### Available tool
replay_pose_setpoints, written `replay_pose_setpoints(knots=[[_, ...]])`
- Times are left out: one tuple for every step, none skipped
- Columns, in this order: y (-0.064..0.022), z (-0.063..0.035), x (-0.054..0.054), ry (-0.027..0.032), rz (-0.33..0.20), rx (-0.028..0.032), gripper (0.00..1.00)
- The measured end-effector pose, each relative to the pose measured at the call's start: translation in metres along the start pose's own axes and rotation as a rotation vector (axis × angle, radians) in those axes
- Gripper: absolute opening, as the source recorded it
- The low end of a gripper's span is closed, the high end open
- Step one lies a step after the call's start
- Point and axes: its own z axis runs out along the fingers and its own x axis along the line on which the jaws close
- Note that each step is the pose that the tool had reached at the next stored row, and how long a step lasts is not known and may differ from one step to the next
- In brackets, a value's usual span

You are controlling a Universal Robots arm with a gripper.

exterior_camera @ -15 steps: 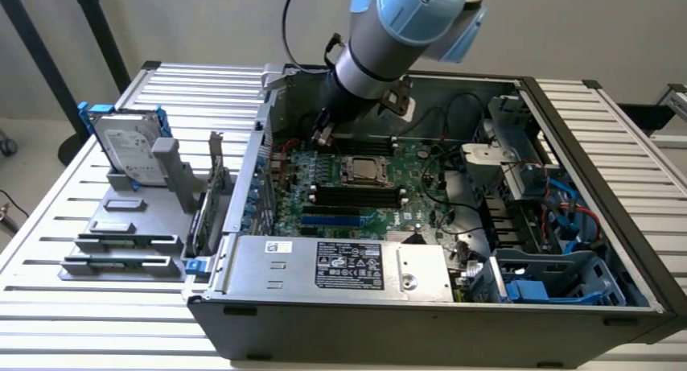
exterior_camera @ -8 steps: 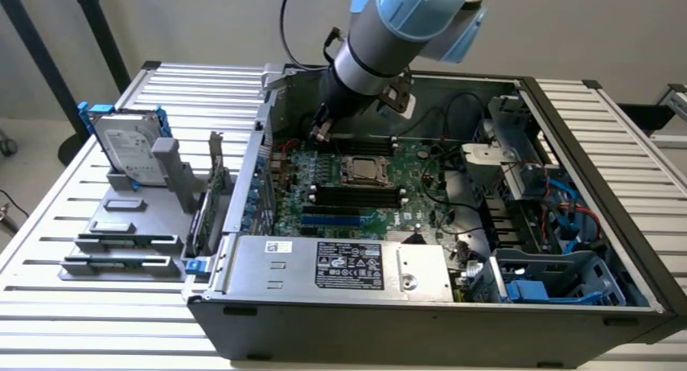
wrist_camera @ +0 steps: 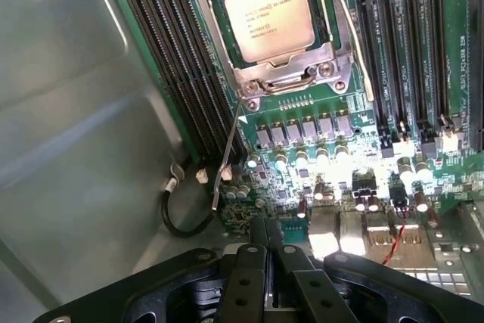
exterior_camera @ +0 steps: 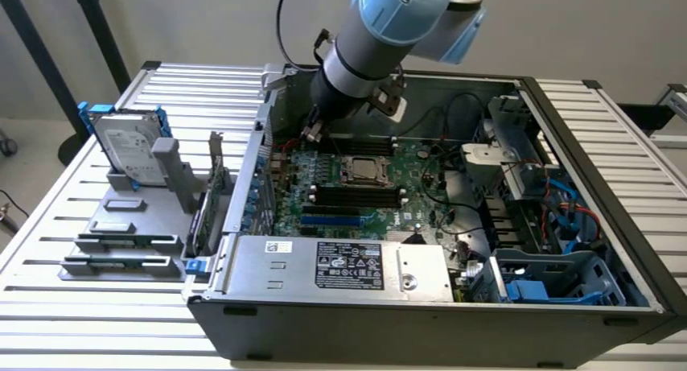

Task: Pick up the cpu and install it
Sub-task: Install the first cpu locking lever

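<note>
The Universal Robots arm [exterior_camera: 365, 61] comes in from the top of the exterior view, its pale blue joint cap [exterior_camera: 413, 9] uppermost. Its grey and black wrist [exterior_camera: 335, 93] is angled steeply downward and a little toward the exterior view's left. In the wrist view the gripper [wrist_camera: 265, 226] points down, its black linkage bars [wrist_camera: 318, 293] (each dotted with small holes) converging on two dark fingers [wrist_camera: 255, 236]. These are pressed flat against each other, with nothing caught between them.

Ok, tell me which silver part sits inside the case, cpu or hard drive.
The cpu: it lies flat in the motherboard socket; the hard drive stands upright in a holder outside the case.
</note>
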Motion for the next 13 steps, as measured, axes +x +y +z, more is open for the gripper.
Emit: replay_pose_setpoints(knots=[[0.0001, 0.0009, -0.0003, 0.0054, 0.011, -0.0033, 0.11], [0.0003, 0.0017, -0.0006, 0.0114, 0.023, -0.007, 0.11], [0.0006, 0.0026, -0.0009, 0.0173, 0.036, -0.0107, 0.11], [0.0009, 0.0034, -0.0012, 0.0234, 0.048, -0.0145, 0.11], [0.0012, 0.0042, -0.0014, 0.0301, 0.062, -0.0187, 0.11], [0.0015, 0.0047, -0.0016, 0.0366, 0.075, -0.0227, 0.11], [0.0016, 0.0049, -0.0017, 0.0441, 0.091, -0.0274, 0.11], [0.0016, 0.0049, -0.0017, 0.0507, 0.105, -0.0317, 0.11], [0.0015, 0.0049, -0.0017, 0.0576, 0.119, -0.036, 0.11], [0.0016, 0.0049, -0.0017, 0.0647, 0.133, -0.0403, 0.11], [0.0016, 0.0049, -0.0017, 0.0717, 0.147, -0.0446, 0.11], [0.0016, 0.0049, -0.0017, 0.0784, 0.162, -0.0489, 0.11], [0.0015, 0.0048, -0.0016, 0.0847, 0.175, -0.0529, 0.11]])
